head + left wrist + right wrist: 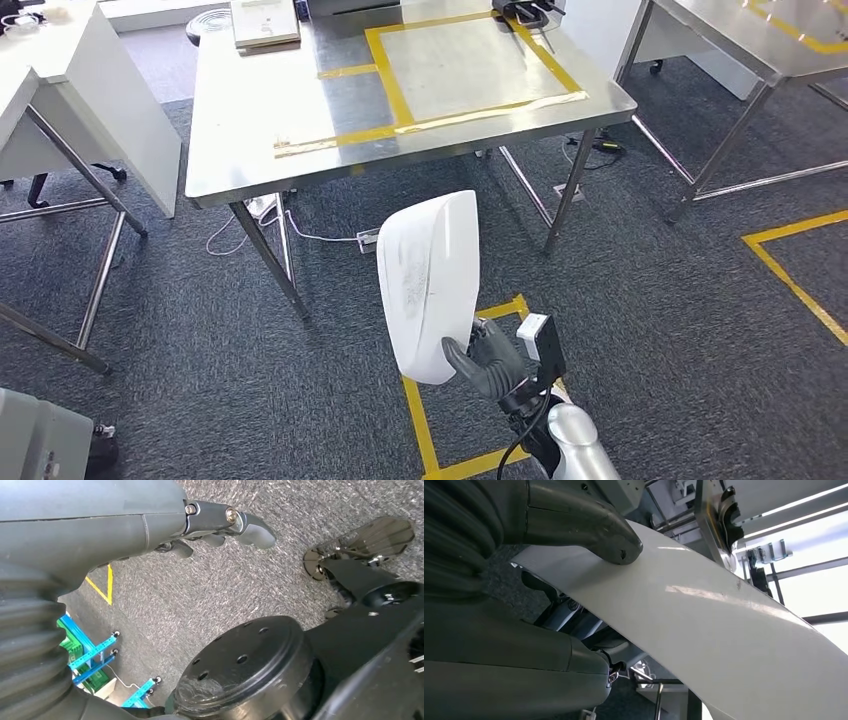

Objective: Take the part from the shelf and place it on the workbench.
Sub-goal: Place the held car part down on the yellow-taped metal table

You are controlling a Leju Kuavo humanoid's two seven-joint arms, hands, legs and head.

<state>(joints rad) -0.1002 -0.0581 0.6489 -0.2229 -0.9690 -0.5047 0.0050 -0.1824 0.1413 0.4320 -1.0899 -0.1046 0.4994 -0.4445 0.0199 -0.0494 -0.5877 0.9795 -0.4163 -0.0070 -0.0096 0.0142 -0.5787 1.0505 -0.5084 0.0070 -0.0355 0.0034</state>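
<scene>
The workbench (400,90) is seen from high above; the carpet (200,590) and white part (704,625) are seen close from the wrists.

The part (428,285) is standing upright in the right robot hand (492,366), over the floor (650,330), in front of the tabletop (260,110). A board (265,22) is lying on the tabletop's far left side.

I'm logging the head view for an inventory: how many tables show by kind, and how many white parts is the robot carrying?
Stainless steel tables: 3, the workbench with yellow tape, another at the far right and another at the left edge
White tables: 1, at the left
White parts: 1, held by the right hand
Total: 5
</scene>
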